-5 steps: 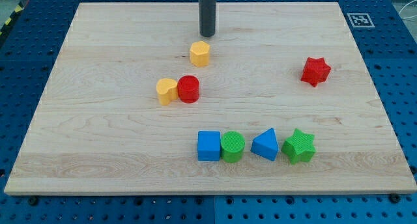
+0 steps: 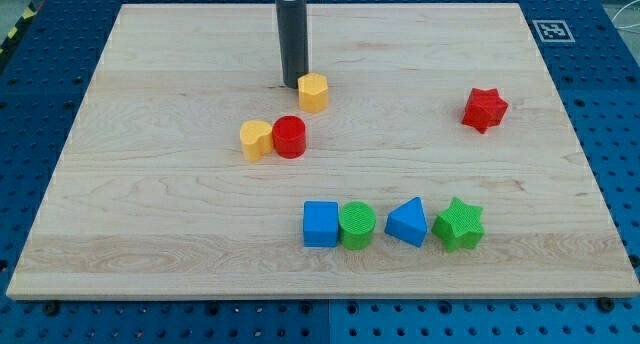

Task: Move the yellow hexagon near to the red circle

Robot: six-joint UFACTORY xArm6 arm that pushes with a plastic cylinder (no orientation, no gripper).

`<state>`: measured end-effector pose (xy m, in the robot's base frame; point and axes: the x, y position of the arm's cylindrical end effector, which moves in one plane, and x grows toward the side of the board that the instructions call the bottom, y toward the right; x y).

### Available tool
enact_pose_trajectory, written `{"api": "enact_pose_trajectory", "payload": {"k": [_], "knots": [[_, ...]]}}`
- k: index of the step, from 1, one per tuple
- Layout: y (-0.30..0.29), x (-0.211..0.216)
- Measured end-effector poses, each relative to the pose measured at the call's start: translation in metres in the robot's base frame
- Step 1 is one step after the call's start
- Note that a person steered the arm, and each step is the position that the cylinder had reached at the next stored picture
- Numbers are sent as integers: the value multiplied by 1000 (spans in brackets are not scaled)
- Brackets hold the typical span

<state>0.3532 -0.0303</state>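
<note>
Camera view: my tip sat touching or just beside the yellow hexagon, at its 10 o'clock. No claw on this arm, just the dark rod, so nothing spread or pinched. Yellow hexagon lay near the red circle, at the circle's 1 o'clock, apart from it. Yellow heart touched the red circle at its 9 o'clock. Red star well apart at 3 o'clock. Row at 6 o'clock on the wooden board: blue cube, green cylinder, blue triangle, green star.
</note>
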Motion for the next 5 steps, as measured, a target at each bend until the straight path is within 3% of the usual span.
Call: {"api": "enact_pose_trajectory", "payload": {"k": [2,5], "knots": [[33,1],[32,41]]}}
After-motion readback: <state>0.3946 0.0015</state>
